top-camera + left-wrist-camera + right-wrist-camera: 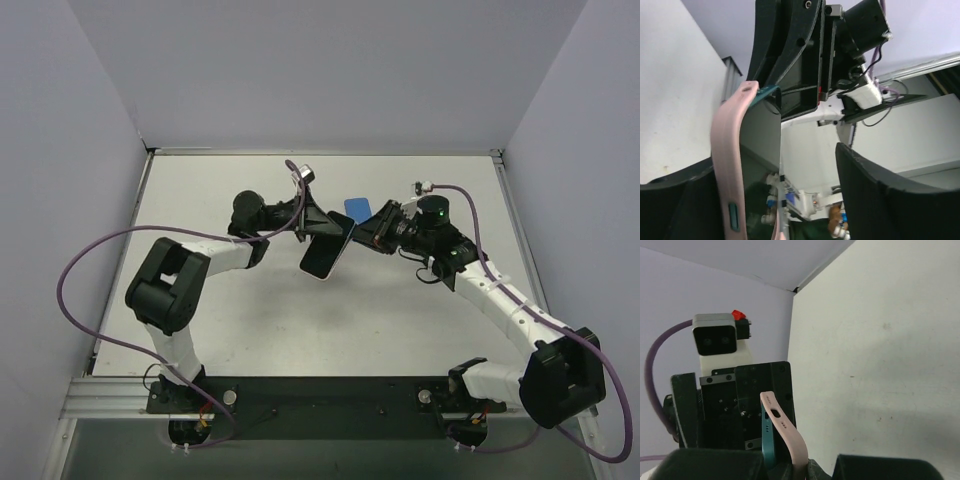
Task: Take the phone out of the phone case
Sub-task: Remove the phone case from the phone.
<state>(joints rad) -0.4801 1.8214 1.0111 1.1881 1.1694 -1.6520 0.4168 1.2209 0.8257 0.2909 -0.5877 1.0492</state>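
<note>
**While the phone (326,252) hangs between both grippers, one corner of its phone case (727,165) stands off**

Because the phone is clear of the table (300,340), one of the grippers must be carrying it. The right wrist view shows it edge-on, rising from between the right gripper's (372,232) fingers. They look closed on its near end, though the contact is cut off at the bottom of the frame.

At the end farthest from that gripper, the pink case bows away from the phone's teal edge, so that corner is already unseated.

The left gripper (318,222) faces the right one across the phone with its jaws spread. One finger lies against the case's back. The other finger (890,200) stands apart from the dark screen, with table showing in the gap, so it has hold of nothing.

From above, the phone's long axis runs from between the two sets of fingertips down towards the arm bases, screen up. Its free end points away from both tools.

Both grippers sit at the same end, so neither is nearer. I judge that the next move depends on the left jaws closing on the loosened pink lip, just beside them, and drawing it off along that axis.
</note>
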